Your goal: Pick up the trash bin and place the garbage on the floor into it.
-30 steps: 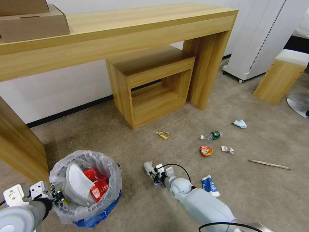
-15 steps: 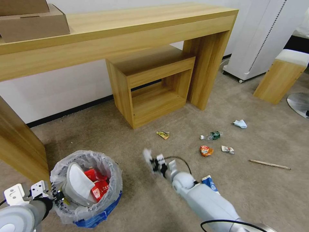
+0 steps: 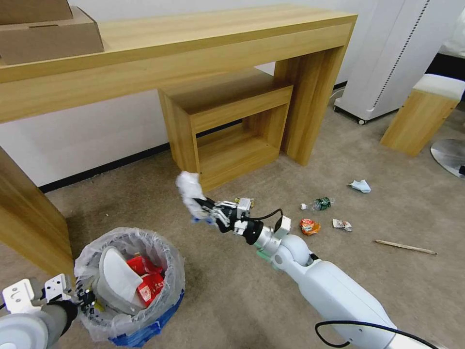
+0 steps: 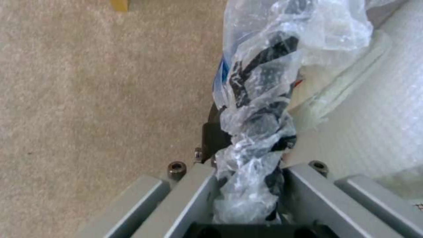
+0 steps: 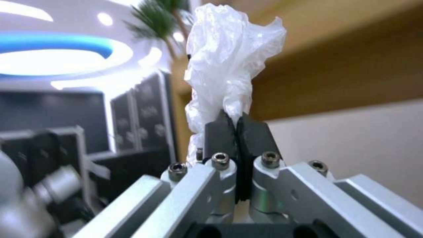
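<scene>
The blue trash bin (image 3: 145, 325), lined with a clear bag, stands on the beige floor (image 3: 140, 203) at the lower left. It holds a white slipper (image 3: 118, 278) and red wrappers (image 3: 147, 283). My left gripper (image 3: 85, 296) is shut on its bagged rim (image 4: 260, 109). My right gripper (image 3: 206, 209) is raised above the carpet, right of and beyond the bin, shut on a crumpled white plastic bag. More garbage lies to the right: a small bottle (image 3: 319, 203), a red wrapper (image 3: 308, 226), a white wrapper (image 3: 342, 224), a wooden stick (image 3: 405, 247) and a pale blue wad (image 3: 361, 185).
A long wooden console table (image 3: 193, 43) stands along the wall with a small wooden cube shelf (image 3: 227, 131) under it and cardboard boxes (image 3: 48, 34) on top. One table leg (image 3: 29, 218) is close behind the bin. A white wheeled unit (image 3: 387, 58) and a wooden stool (image 3: 421, 116) stand at the right.
My right gripper has lifted the white plastic bag off the carpet and swung it up and leftward. The left gripper and the bin have stayed put.
</scene>
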### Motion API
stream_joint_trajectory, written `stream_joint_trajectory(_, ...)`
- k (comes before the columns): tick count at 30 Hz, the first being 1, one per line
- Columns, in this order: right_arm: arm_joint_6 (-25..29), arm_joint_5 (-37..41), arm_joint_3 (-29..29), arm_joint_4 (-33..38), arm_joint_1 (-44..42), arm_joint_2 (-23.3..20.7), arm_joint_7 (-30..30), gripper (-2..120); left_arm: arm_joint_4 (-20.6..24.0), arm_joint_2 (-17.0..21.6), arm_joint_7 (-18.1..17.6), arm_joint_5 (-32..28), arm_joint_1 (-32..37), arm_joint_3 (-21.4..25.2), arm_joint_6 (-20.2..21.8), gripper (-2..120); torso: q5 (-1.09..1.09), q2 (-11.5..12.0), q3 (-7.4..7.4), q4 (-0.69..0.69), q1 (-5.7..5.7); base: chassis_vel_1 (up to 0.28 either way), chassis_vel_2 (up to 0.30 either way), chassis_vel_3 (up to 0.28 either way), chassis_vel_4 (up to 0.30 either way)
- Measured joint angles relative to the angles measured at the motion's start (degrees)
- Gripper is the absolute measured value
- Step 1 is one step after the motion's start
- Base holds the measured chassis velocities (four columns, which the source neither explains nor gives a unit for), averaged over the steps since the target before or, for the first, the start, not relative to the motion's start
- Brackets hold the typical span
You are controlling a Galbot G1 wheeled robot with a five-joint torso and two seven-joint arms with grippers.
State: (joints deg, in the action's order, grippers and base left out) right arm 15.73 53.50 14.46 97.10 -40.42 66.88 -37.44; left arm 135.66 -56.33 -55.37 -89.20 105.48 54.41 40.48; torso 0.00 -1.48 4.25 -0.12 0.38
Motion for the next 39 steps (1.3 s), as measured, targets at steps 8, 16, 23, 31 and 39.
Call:
stream_joint_trajectory(8,-3.0,6.3,8.9,0.7,6.4,2.7,2.1,0,0.6,-1.7,0.0,1.2,0.4,-0.5,0.1,0,-0.02,0.0,0.0,0.0,0.0,0.0,0.0,0.0,0.0)
stream_joint_trajectory(16,-3.2,6.1,17.8,-6.5,6.5,6.5,2.6,0,0.7,-1.8,0.0,1.1,0.3,-0.4,0.0,0,-0.01,0.0,0.0,-0.01,0.0,0.0,0.0,0.0,0.0)
stream_joint_trajectory(23,-3.2,4.4,22.9,-8.5,5.2,6.8,2.8,0,0.4,-1.8,0.0,0.8,0.0,-0.3,-0.1,0,-0.01,0.0,0.0,-0.01,0.0,0.0,0.0,0.0,0.0)
stream_joint_trajectory(31,-2.7,2.6,24.0,-10.7,4.1,6.1,2.3,0,0.0,-2.1,0.0,0.9,-0.7,-0.9,-0.1,0,0.0,0.0,0.0,-0.01,0.0,0.0,0.0,0.0,0.0)
stream_joint_trajectory(39,-2.2,0.4,23.7,-12.8,3.0,6.0,1.0,18,0.2,-2.6,-0.1,1.1,-0.7,-1.1,-0.1,0,0.0,0.0,0.0,-0.01,0.0,0.0,0.0,0.0,0.0)
